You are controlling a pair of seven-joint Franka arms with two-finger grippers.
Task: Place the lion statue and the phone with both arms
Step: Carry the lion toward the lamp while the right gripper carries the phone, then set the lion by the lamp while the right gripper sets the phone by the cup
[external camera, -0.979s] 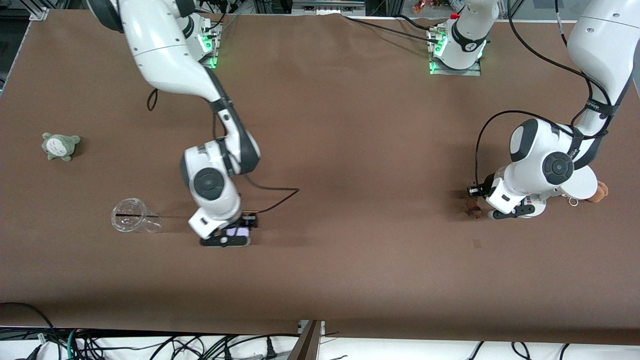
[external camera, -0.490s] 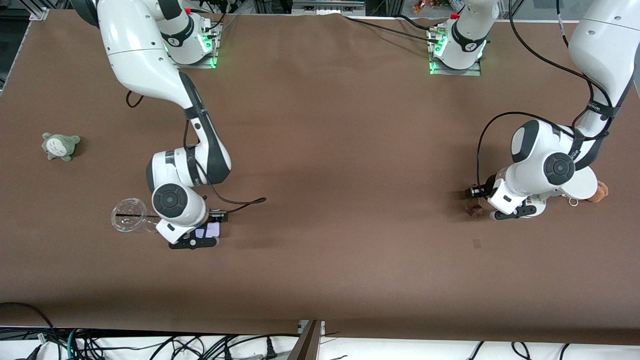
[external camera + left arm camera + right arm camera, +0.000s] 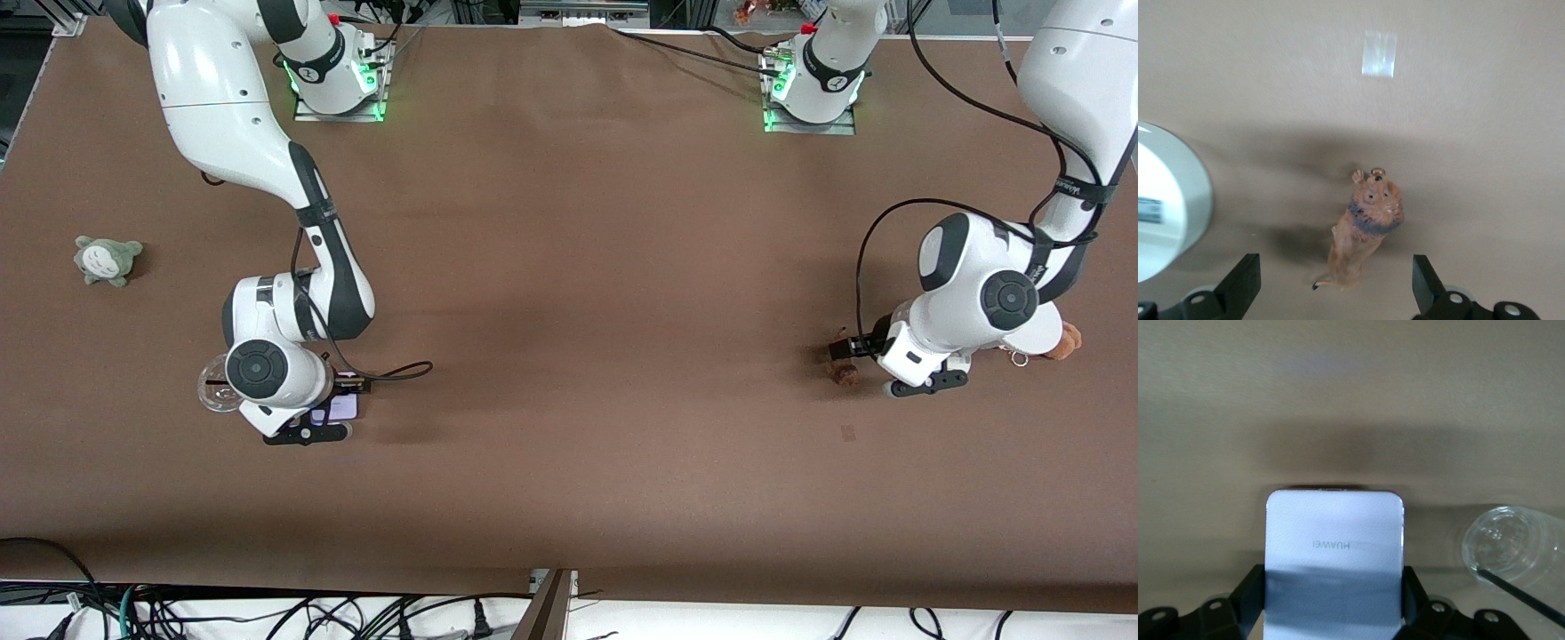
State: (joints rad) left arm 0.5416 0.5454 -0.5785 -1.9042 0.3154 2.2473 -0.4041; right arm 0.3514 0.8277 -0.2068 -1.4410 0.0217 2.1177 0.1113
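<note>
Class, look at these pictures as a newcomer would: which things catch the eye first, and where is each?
The right pincer grips the pale phone beside a clear cup, toward the right arm's end of the table. At the left arm's end, the left pincer hangs open over the tiny lion statue, which lies on the table beside a white disc.

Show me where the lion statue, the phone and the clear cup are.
lion statue (image 3: 1365, 230): left wrist view, on its body below the mane.
phone (image 3: 1335, 547): right wrist view, on its pale back near the logo.
clear cup (image 3: 1515, 547): right wrist view, on its transparent wall.
</note>
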